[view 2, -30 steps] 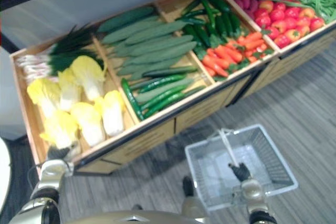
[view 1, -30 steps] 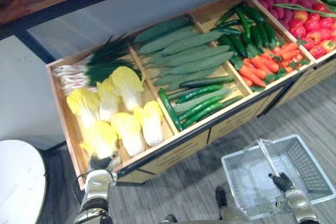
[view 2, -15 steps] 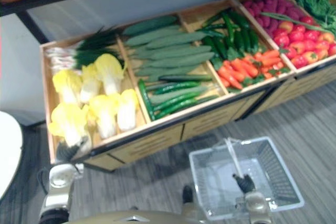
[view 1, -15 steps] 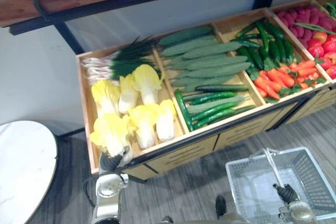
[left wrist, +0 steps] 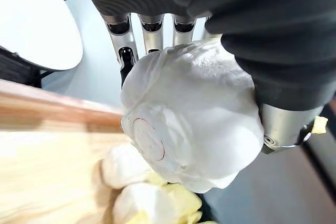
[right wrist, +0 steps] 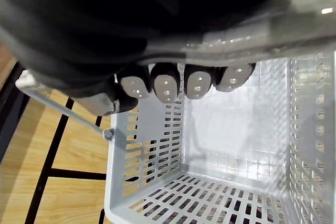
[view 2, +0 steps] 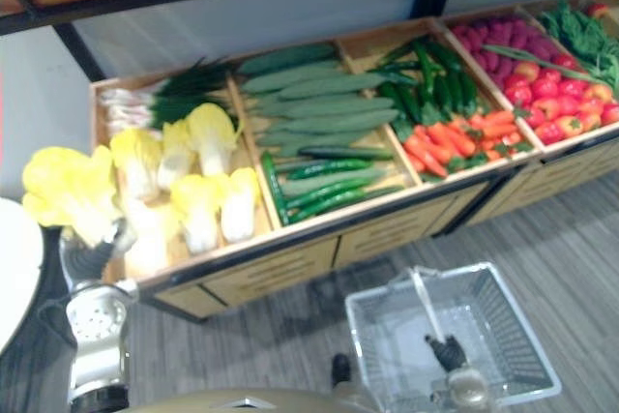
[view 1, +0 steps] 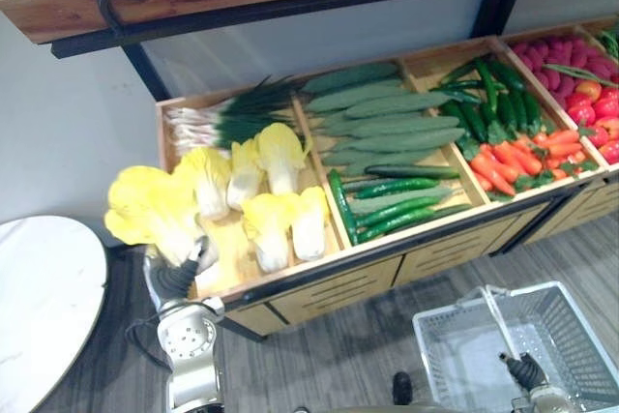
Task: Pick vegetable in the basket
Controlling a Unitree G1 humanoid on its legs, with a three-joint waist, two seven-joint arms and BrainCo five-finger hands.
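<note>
left hand (view 1: 179, 278) clamps the cabbage (view 1: 145, 210) by its base, well apart from the basket (view 1: 432, 345) whose handle the right hand (view 1: 525, 370) grips; the top-heavy head could slip out.

Both eye views: from head height, steeply down on vegetable stand (view 1: 329, 287) and floor (view 1: 338, 360), near-identical scene — basket (view 1: 571, 331) at lower right of each. Left wrist view: pressed close against cabbage (left wrist: 199, 114). Right wrist view: just above basket, facing down into it.
</note>
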